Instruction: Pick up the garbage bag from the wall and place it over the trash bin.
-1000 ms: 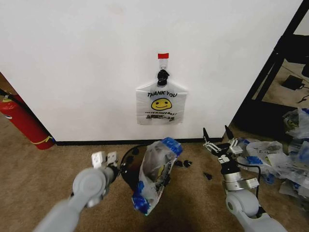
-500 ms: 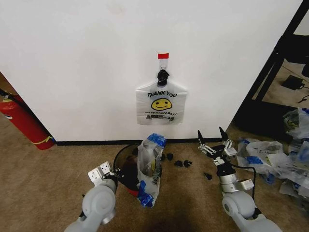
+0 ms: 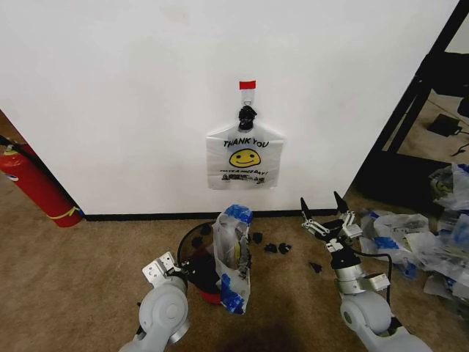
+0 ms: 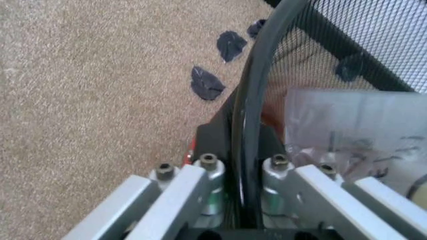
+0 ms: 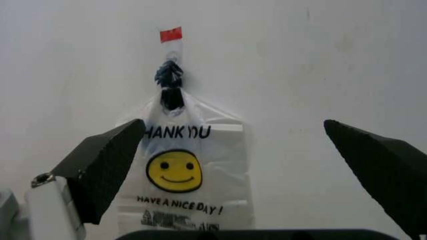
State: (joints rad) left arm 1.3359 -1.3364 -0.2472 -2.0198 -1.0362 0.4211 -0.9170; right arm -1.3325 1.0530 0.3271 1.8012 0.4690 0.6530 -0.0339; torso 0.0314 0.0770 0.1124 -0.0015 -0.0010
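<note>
While garbage bag (image 3: 245, 157) hangs on wall (image 3: 132, 95) hook above trash bin (image 3: 199, 258), our left gripper (image 4: 243, 172) clamps bin rim; right gripper (image 3: 325, 213) gapes empty beside bin.

Garbage bag (image 3: 245, 160): translucent white, black "THANK YOU" print, yellow smiley, small black text below. Wall (image 3: 132, 95): plain white, black baseboard; hook (image 3: 248, 114) black, tape strip (image 3: 248, 85) red. Trash bin (image 3: 199, 265): dark mesh, red base; bag over it (image 3: 233, 257) clear with blue patches. Carpet (image 3: 73, 271): tan. Fire extinguisher (image 3: 37, 187): red, yellow band. Right claw (image 3: 323, 207): black fingertips.
</note>
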